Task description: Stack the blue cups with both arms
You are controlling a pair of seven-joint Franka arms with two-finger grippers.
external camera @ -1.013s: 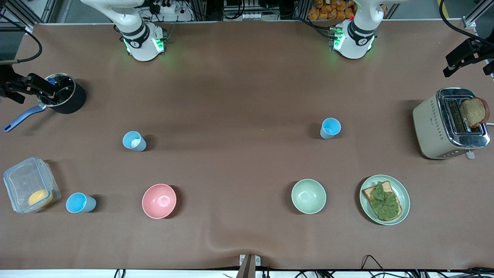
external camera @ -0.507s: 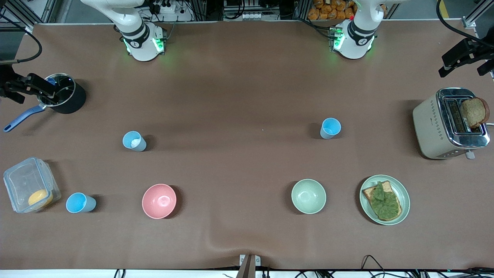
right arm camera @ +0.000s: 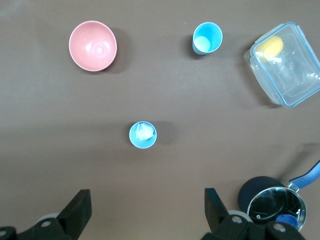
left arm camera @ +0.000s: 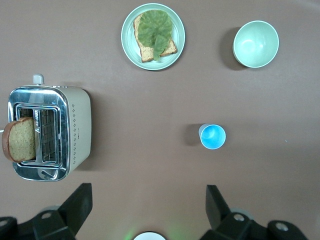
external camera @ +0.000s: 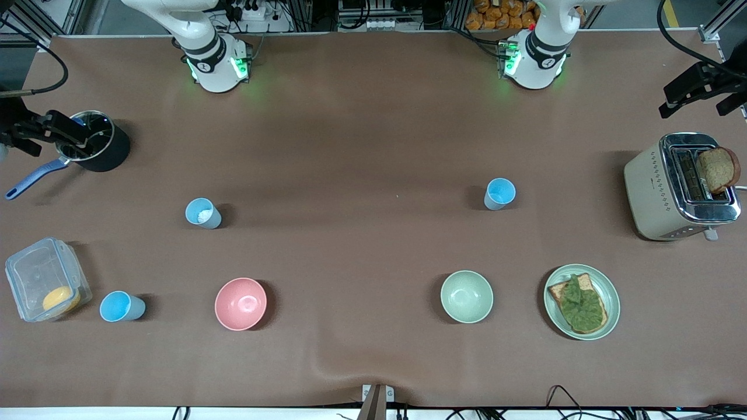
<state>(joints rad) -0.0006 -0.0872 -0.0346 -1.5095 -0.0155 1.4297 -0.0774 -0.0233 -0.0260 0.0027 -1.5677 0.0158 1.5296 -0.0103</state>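
Note:
One pale-blue cup with a white wad inside stands toward the right arm's end; it also shows in the right wrist view. The other pale-blue cup stands toward the left arm's end; it also shows in the left wrist view. Both are upright and untouched. My right gripper hangs high over the black pot, open and empty. My left gripper hangs high over the table's end beside the toaster, open and empty.
A brighter blue cup stands beside a clear lidded box. A pink bowl, a green bowl and a plate with toast lie nearest the front camera. A black pot and a toaster stand at the table's ends.
Both grippers have drifted slightly at the table's ends. The cups and everything else on the table have not moved.

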